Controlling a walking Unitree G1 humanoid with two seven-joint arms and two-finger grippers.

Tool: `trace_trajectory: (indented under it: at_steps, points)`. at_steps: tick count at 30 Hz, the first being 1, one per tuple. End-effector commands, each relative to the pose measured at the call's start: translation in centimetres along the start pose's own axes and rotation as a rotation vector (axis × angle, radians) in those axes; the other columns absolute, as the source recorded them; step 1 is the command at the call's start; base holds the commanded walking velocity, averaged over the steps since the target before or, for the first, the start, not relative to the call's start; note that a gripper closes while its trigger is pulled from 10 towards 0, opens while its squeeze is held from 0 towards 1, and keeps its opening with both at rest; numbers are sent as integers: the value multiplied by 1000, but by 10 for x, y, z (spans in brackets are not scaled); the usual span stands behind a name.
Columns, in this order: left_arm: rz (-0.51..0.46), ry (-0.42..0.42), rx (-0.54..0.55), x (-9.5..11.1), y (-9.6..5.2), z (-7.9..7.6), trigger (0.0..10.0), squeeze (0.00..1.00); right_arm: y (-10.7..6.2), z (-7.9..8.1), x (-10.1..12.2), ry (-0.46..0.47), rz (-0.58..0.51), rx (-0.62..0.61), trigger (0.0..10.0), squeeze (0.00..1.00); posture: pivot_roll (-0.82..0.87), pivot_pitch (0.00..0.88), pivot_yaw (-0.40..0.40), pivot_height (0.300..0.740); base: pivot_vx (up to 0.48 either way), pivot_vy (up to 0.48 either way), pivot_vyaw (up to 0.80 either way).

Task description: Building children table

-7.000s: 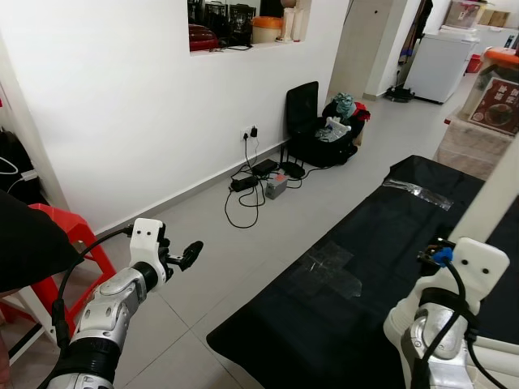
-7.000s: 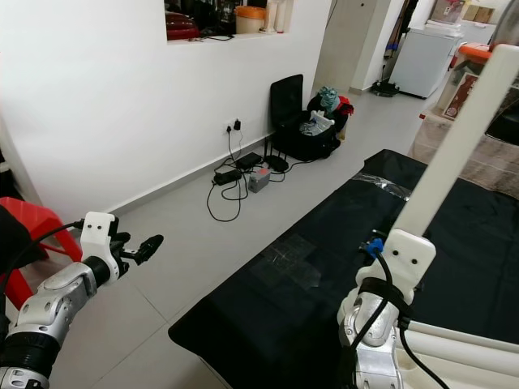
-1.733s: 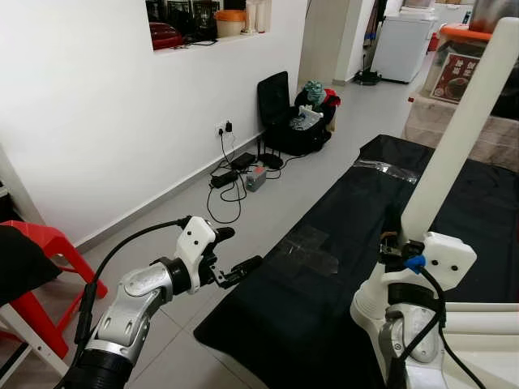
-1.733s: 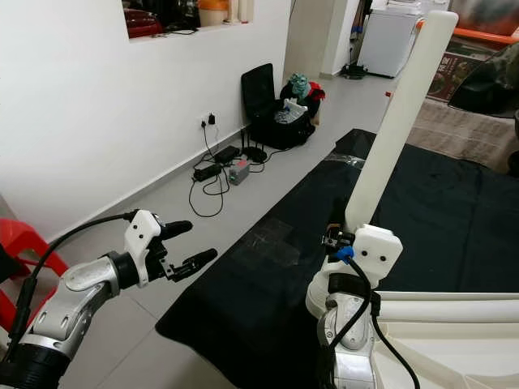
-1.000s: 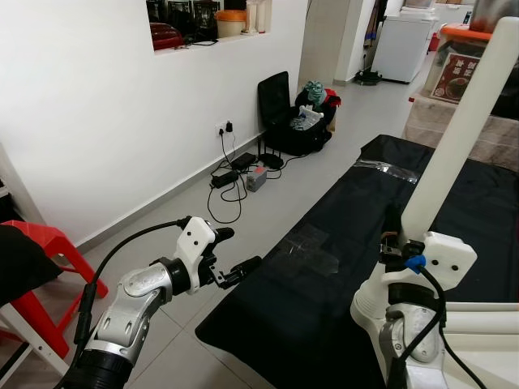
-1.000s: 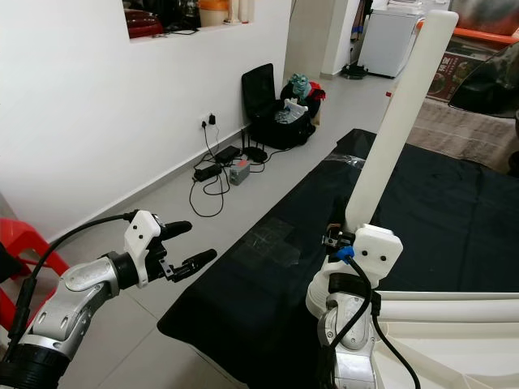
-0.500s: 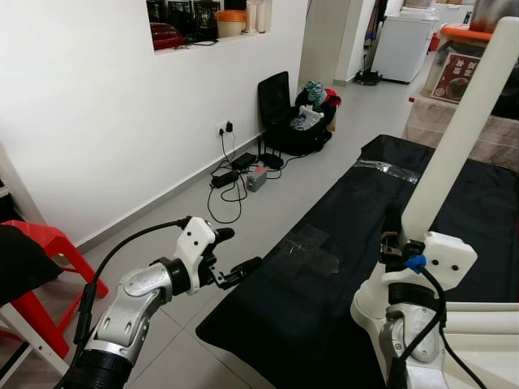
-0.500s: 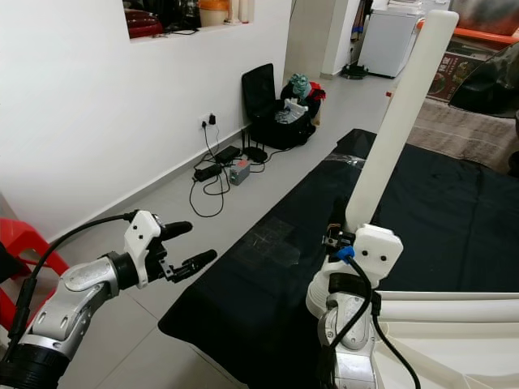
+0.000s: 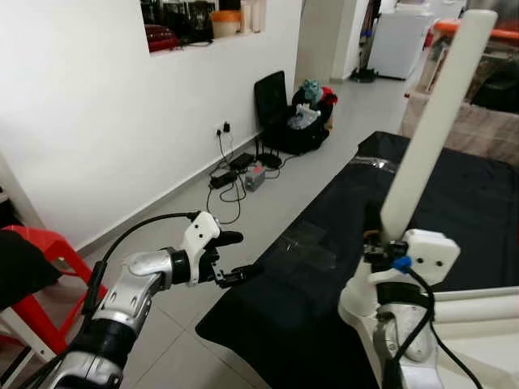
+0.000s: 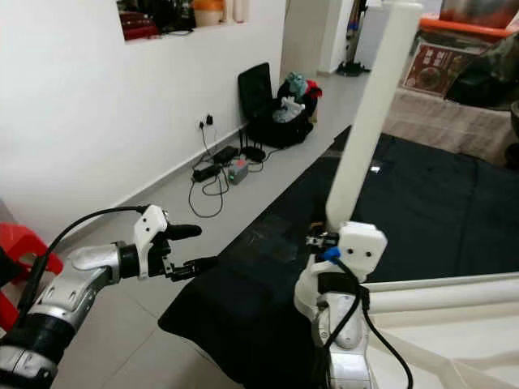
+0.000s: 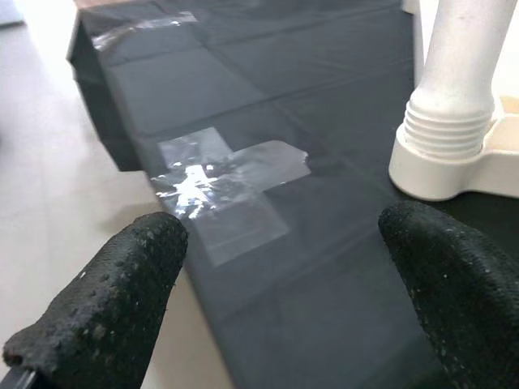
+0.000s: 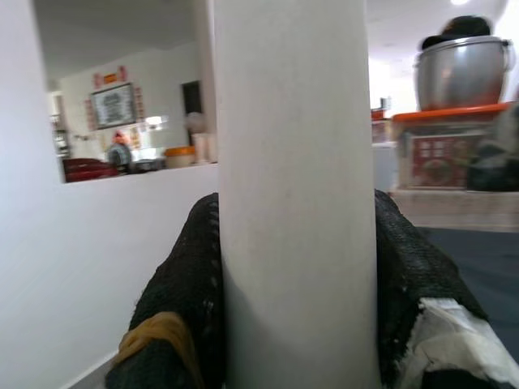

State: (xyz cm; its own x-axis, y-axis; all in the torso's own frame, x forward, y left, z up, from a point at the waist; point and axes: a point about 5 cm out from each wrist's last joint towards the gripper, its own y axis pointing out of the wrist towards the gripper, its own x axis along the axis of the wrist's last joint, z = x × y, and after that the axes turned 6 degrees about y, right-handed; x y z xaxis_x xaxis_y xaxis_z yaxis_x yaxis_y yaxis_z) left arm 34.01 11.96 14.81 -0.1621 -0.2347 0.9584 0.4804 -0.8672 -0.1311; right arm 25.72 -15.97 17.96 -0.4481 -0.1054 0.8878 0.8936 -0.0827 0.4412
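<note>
I see a pale tiled floor (image 9: 268,198) and a black sheet (image 10: 422,219) spread across a raised table, patches of clear tape (image 11: 223,174) stuck on the sheet near its edge. On the sheet rests the white table part (image 11: 454,158) with its ribbed socket. By the wall, cables and a power strip (image 9: 243,180) lie on the tiles beside a black bag (image 9: 293,130).

A lived-in home — a tiled floor (image 9: 243,211) and plain white walls, with a pass-through window (image 9: 203,20) opening onto a kitchen shelf of pots and jars. A power strip (image 9: 235,174) with tangled cables lies by a wall socket, beside a black bag (image 9: 288,121) stuffed with clothes. A white fridge (image 9: 397,40) stands down the hall, a red plastic stool (image 9: 40,267) sits at the left, and a big steel pot (image 12: 462,69) rests on an orange lid — household clutter throughout.
</note>
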Motion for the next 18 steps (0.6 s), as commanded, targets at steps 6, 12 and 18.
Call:
trace_trajectory:
  at_steps: [6, 12, 18]
  points:
    - [-28, 16, -112, 8, 23, -10, 10000, 0, -2, 23, 12, 48, -52, 176, 10000, 75, -14, 0, 19, 740, 0, 0, 0]
    - [-39, 35, -155, 8, 28, -13, 10000, 0, -8, 37, 10, 105, -6, 306, 10000, 75, -12, 0, 16, 740, 0, 0, 0]
    - [-48, 50, -171, 11, 33, -11, 10000, 0, -11, 46, 9, 145, 23, 394, 10000, 90, -15, 0, 24, 740, 0, 0, 0]
